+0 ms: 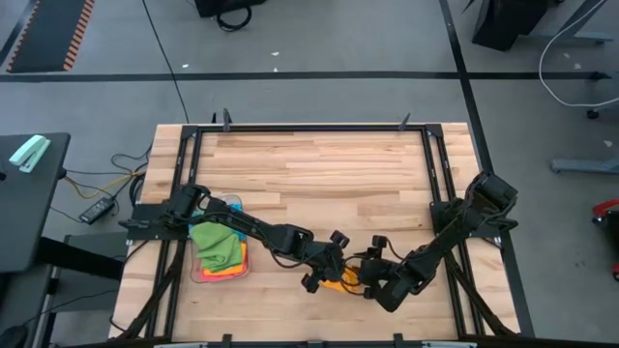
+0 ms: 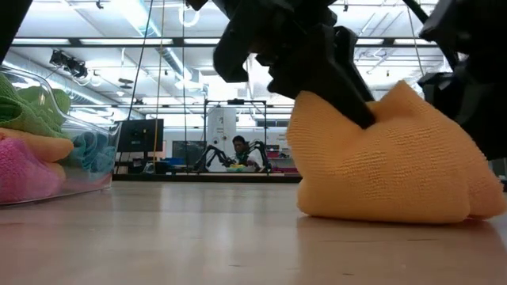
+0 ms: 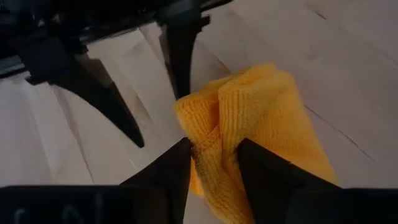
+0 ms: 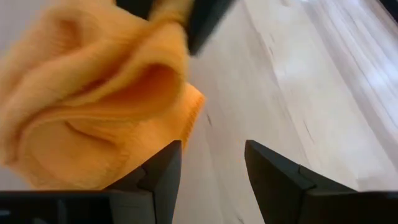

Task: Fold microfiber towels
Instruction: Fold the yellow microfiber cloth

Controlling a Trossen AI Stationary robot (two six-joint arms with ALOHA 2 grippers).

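Left fingers point(image 3: 214, 158) pinch orange towel point(image 3: 261, 118) edge; right fingers point(image 4: 211, 165) apart, beside.

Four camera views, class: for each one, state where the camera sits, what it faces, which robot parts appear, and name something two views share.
High view: overhead, facing straight down on the table; both arms and the tray of towels.
Low view: table height, looking across into the room; arms above the orange towel.
Left wrist view: behind the left pincer, fingers around the orange towel.
Right wrist view: behind the right pincer, open beside it.
Shared: all four show the orange towel.
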